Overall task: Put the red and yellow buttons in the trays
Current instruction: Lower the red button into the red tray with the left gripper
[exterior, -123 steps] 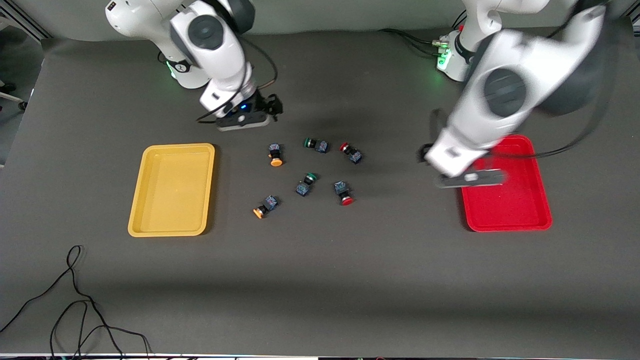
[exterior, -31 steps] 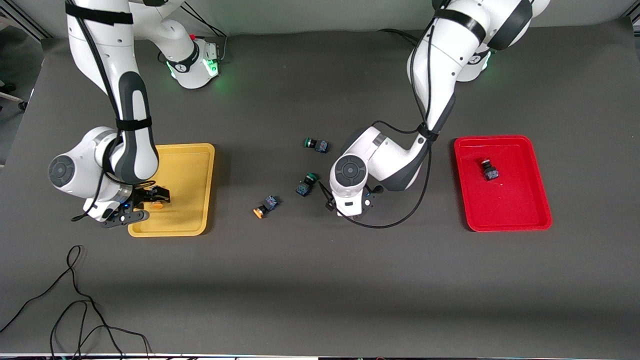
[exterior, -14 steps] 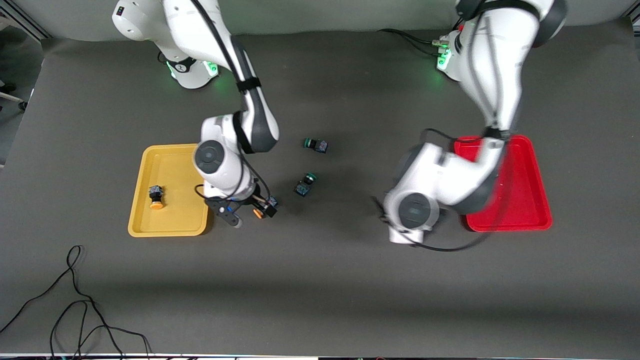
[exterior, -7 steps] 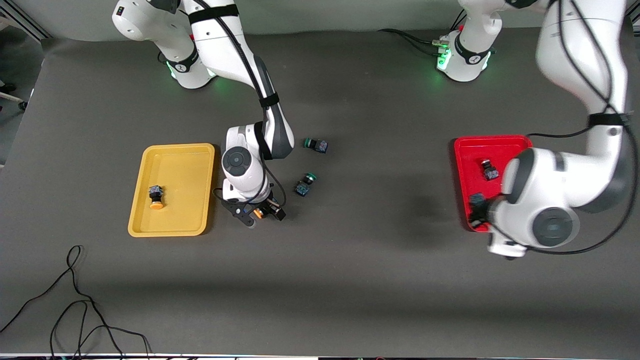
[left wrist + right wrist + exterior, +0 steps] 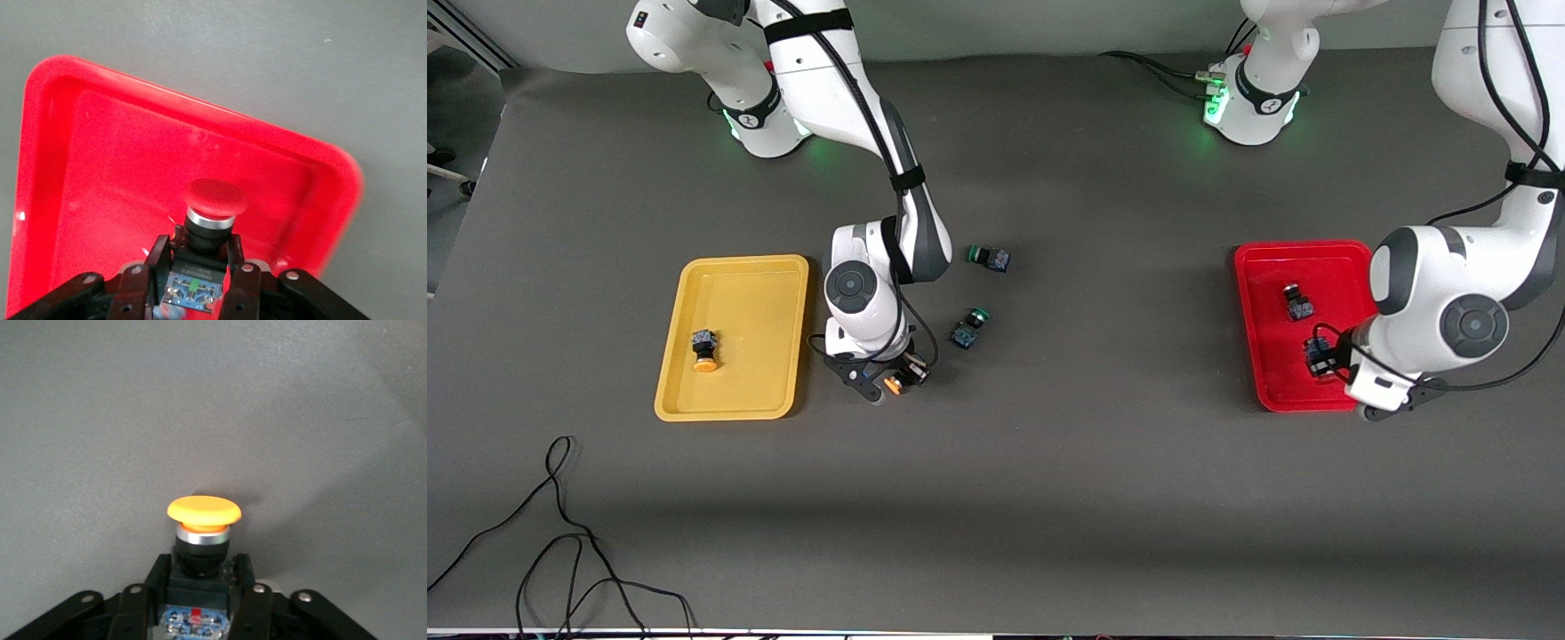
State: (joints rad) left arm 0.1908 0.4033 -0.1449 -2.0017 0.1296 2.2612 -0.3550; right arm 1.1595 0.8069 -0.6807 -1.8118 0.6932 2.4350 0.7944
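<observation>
My right gripper [image 5: 895, 380] is shut on a yellow button [image 5: 892, 385] low over the table, beside the yellow tray [image 5: 734, 260]; in the right wrist view the jaws [image 5: 203, 570] clamp its dark body under the orange-yellow cap [image 5: 203, 509]. Another yellow button [image 5: 704, 349] lies in the yellow tray. My left gripper [image 5: 1323, 357] is shut on a red button [image 5: 1314, 356] well above the floor of the red tray [image 5: 1303, 245]; the left wrist view shows the jaws [image 5: 198, 250] on its body, the red cap [image 5: 215, 197] and the tray's rim [image 5: 167, 100]. A second red button [image 5: 1296, 302] lies in the red tray.
Two green-capped buttons lie on the dark table between the trays, one [image 5: 967, 328] close to my right gripper, one [image 5: 989, 258] farther from the front camera. A black cable [image 5: 560, 533] curls near the table's front edge at the right arm's end.
My left arm has come down, picked up the red button and carried it over the red tray. My right gripper has come down and closed on the yellow button.
</observation>
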